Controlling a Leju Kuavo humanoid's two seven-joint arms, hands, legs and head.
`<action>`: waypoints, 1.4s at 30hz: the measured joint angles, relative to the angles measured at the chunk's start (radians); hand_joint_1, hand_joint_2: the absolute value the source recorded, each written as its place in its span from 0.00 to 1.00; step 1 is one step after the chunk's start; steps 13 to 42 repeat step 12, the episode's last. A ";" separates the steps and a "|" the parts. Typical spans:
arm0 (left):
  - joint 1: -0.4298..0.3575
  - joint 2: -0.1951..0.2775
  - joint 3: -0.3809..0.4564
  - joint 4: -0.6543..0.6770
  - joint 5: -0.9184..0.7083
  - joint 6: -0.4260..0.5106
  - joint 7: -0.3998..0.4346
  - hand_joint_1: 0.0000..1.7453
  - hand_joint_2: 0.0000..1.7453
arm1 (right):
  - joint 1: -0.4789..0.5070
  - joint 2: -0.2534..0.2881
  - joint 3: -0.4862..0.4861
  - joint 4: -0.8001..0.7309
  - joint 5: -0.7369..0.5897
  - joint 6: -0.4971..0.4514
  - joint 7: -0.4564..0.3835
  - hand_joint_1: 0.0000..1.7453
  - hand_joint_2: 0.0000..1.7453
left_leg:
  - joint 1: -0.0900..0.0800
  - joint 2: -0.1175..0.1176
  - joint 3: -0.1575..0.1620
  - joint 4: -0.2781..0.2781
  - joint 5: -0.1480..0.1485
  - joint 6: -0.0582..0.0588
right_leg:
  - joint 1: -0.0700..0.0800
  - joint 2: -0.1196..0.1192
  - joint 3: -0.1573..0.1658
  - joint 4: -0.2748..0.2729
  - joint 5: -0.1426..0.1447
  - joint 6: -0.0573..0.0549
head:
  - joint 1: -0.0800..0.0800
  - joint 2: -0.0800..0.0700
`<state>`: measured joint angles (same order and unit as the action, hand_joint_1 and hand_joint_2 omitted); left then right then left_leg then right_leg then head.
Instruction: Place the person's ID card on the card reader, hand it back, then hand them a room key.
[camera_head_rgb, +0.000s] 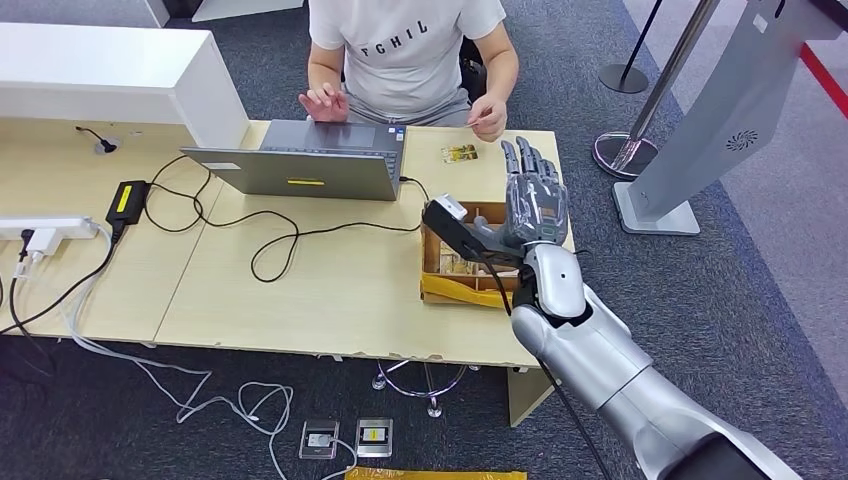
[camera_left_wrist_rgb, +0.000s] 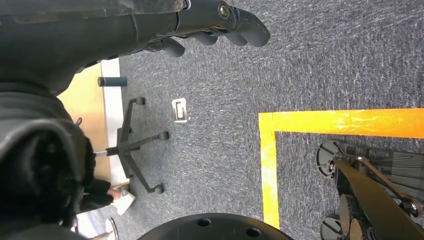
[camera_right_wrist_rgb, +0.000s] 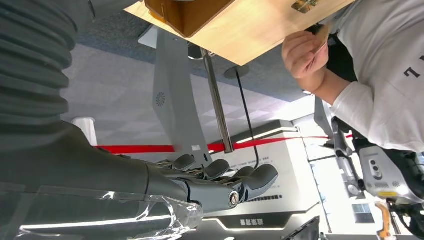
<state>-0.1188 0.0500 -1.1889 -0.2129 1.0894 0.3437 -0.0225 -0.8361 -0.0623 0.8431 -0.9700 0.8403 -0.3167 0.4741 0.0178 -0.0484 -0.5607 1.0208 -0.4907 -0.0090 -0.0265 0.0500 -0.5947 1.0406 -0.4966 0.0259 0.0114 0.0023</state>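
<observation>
The right hand (camera_head_rgb: 535, 195), fingers spread and holding nothing, hovers over the cardboard box (camera_head_rgb: 452, 262) beside the laptop (camera_head_rgb: 305, 160), near a person's "FCHIL" shirt (camera_head_rgb: 400, 45).

Dark grey carpet (camera_head_rgb: 740, 290) runs under everything here. A pale wooden desk (camera_head_rgb: 330, 300) fills the middle, and there's a white counter block (camera_head_rgb: 110, 75) sitting on its far left corner. Off the desk's right edge, a grey sign stand (camera_head_rgb: 715, 120) leans up from its flat base, with a barrier post (camera_head_rgb: 625, 75) behind it and a red strip (camera_head_rgb: 825, 75) at the far right. Down on the floor, yellow tape (camera_left_wrist_rgb: 345, 122) marks a corner, and a chair base (camera_left_wrist_rgb: 132, 145) spreads its wheeled legs.
</observation>
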 joint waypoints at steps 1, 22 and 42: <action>0.000 0.000 0.000 0.000 0.000 0.000 0.000 0.00 0.00 | 0.000 -0.002 0.000 0.000 0.000 0.000 0.006 0.00 1.00 | 0.000 0.000 0.000 0.000 0.000 0.000 | 0.000 0.000 0.000 0.000 0.000 0.000 | 0.000 0.000; 0.003 0.001 0.000 0.000 -0.009 -0.017 0.009 0.00 0.00 | 0.010 -0.190 -0.096 -0.052 -0.119 0.114 0.204 0.00 0.00 | -0.001 -0.001 0.001 0.001 0.000 0.001 | -0.001 -0.001 0.000 -0.001 0.000 0.000 | 0.000 0.000; 0.003 0.001 0.000 0.000 -0.009 -0.017 0.009 0.00 0.00 | 0.010 -0.190 -0.096 -0.052 -0.119 0.114 0.204 0.00 0.00 | -0.001 -0.001 0.001 0.001 0.000 0.001 | -0.001 -0.001 0.000 -0.001 0.000 0.000 | 0.000 0.000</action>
